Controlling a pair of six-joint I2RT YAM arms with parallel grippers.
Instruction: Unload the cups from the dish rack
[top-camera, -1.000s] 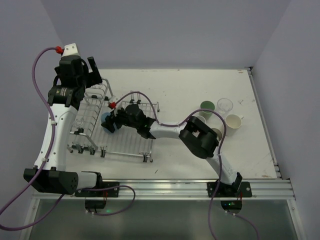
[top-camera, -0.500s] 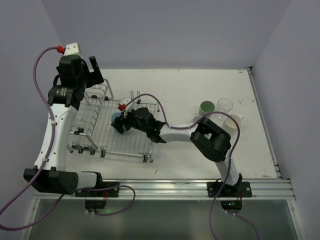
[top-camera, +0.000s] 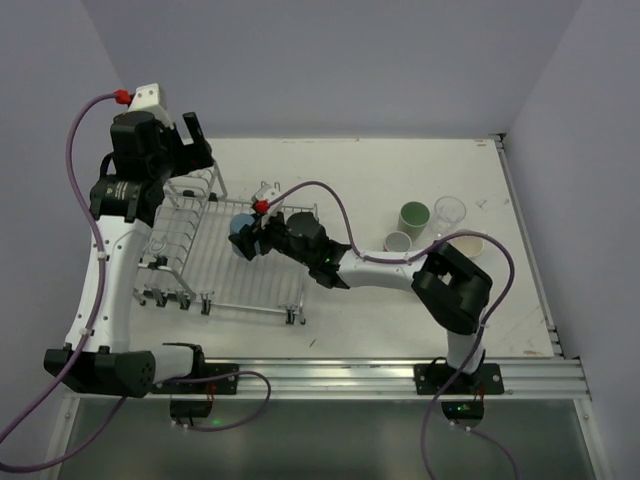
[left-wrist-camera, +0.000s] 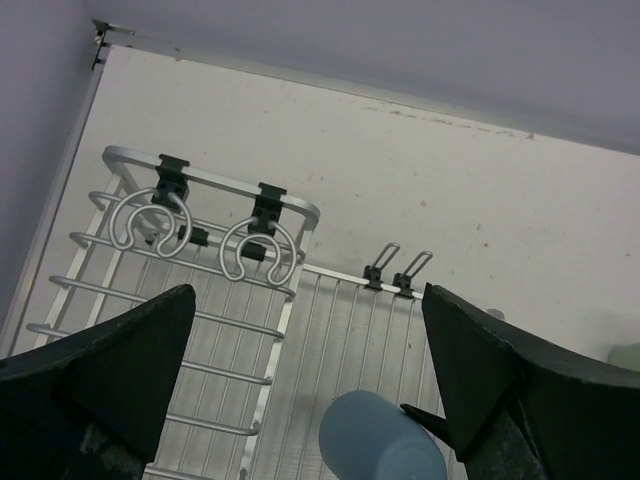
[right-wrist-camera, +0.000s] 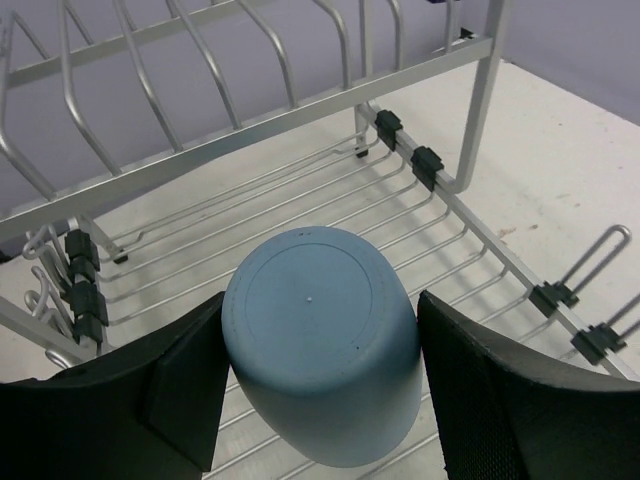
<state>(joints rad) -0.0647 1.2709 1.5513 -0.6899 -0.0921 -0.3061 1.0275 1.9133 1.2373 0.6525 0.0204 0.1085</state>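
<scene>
Right gripper (right-wrist-camera: 320, 385) clamped across the blue cup (right-wrist-camera: 316, 320), held well above the wire floor of the dish rack (top-camera: 190, 262); you risk clipping the side rail (right-wrist-camera: 250, 125) or upright prongs (right-wrist-camera: 150, 75) carrying it out, which could twist it out of the grip

blue cup (left-wrist-camera: 380, 440): lower part cut off by left wrist view's bottom edge
cream cup (top-camera: 470, 243): near side hidden behind right arm (top-camera: 455, 288)
</scene>
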